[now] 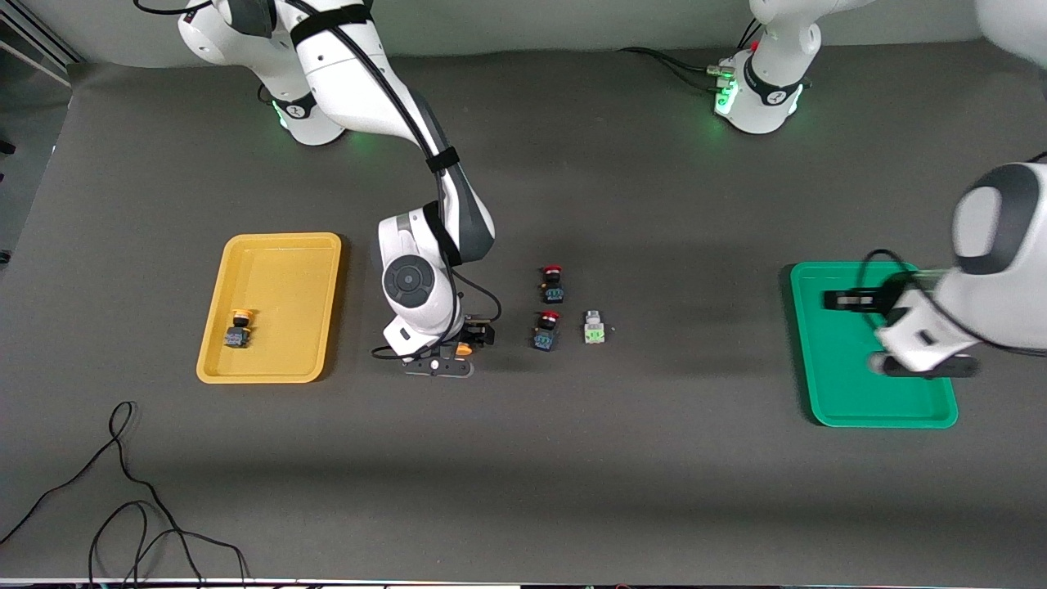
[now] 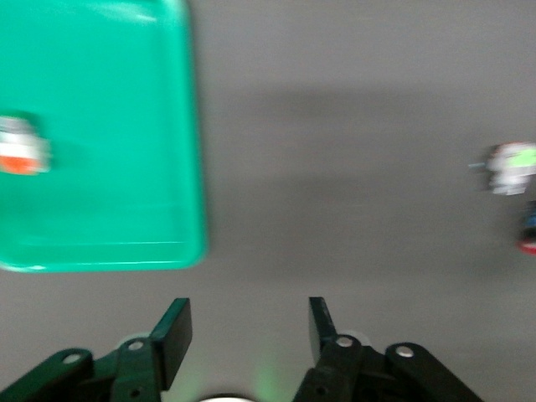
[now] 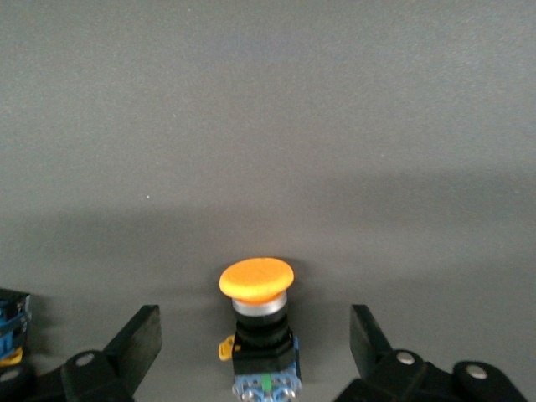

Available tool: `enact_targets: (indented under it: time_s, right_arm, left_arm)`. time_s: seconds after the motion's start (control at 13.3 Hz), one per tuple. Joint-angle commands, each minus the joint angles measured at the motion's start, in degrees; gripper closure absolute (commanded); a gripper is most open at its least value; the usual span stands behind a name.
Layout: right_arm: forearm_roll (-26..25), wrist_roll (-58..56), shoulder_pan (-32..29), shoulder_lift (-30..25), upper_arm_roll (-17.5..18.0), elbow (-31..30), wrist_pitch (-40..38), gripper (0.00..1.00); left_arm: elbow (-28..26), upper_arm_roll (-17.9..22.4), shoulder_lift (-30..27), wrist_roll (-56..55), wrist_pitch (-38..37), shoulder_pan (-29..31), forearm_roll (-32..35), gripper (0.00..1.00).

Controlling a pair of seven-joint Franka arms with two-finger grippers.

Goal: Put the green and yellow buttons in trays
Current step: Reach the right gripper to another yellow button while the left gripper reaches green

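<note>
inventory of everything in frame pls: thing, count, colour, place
yellow tray: 1, toward the right arm's end.
green tray: 1, toward the left arm's end.
orange-capped buttons: 2; one in yellow tray, one on table between right hand's open fingers.
whitish buttons: 2; green-part one mid-table, orange-part one in green tray.
red-capped switches: 2, mid-table.
black cable: 1, table's near edge.
right hand: open, around button.
left hand: open, by green tray.

Left gripper point(image 2: 249, 331) open over bare surface point(image 2: 352, 209) just beside green tray point(image 2: 126, 226); whitish orange-marked button point(image 2: 21, 151) inside tray; whitish green button point(image 2: 512, 166) well apart.
</note>
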Motion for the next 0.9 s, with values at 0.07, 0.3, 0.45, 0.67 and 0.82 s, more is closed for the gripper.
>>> enact_targets:
  time_s: [0.07,0.3,0.45,0.67,0.82]
  right_arm:
    - [1.88,0.92,0.22,1.46,0.97,0.48,2.05,0.13]
    - [1.97,0.84,0.22,1.46,1.06,0.40,2.14,0.58]
    - [1.89,0.14,0.14,1.46,1.06,0.40,2.14,0.71]
    - [1.54,-0.57,-0.57,-0.46,0.71,0.48,1.09,0.73]
    - [1.18,-0.92,-0.65,-4.15,-0.95,0.92,-5.91,0.73]
  left_arm:
    - [1.08,0.31,3.55,-11.74,7.59,-8.98,-3.46,0.17]
    - [0.99,0.40,7.93,-19.65,16.11,-15.31,-3.03,0.01]
    - [0.90,0.40,11.19,-22.65,21.30,-18.05,-2.32,0.01]
    - [0.81,0.66,14.36,-23.10,23.95,-21.39,-0.30,0.01]
    - [-0.23,0.75,15.94,-25.54,26.75,-22.62,-0.12,0.01]
